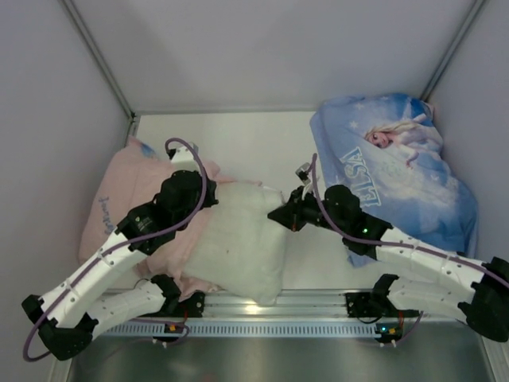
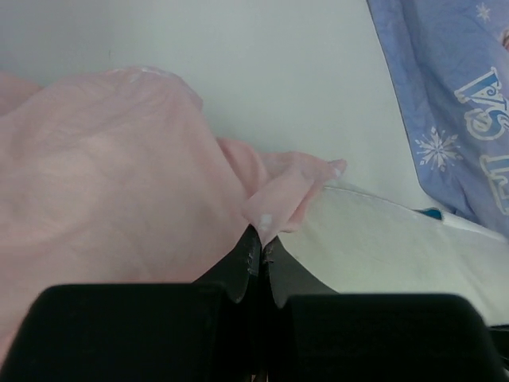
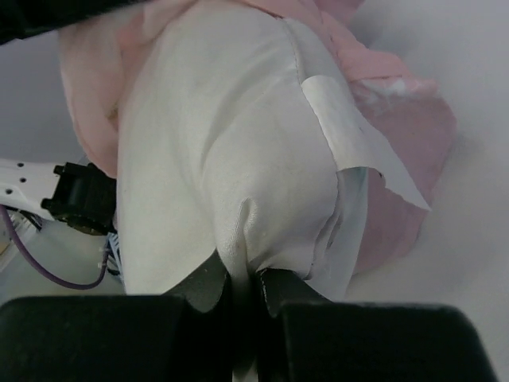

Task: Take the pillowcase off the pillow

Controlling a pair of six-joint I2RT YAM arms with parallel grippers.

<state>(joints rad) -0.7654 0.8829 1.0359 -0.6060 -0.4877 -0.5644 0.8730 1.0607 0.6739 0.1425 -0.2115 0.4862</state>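
Observation:
The pillowcase point(image 1: 119, 199) shows its pale pink face and lies bunched at the left, still round the left end of the pillow point(image 1: 238, 239). The plump white pillow sticks out of it toward the right. My left gripper point(image 1: 213, 191) is shut on a fold of the pink pillowcase point(image 2: 111, 183) at its open edge, seen between the fingertips in the left wrist view point(image 2: 262, 239). My right gripper point(image 1: 277, 213) is shut on a pinch of the pillow's white cover point(image 3: 223, 143) at its right end, the cloth puckered between the jaws point(image 3: 246, 278).
A second pillow in blue Elsa print point(image 1: 398, 167) lies at the back right, close behind the right arm. A white tag point(image 3: 342, 135) hangs off the pillow's seam. Grey walls close the table at left, right and back; a metal rail point(image 1: 270, 314) runs along the near edge.

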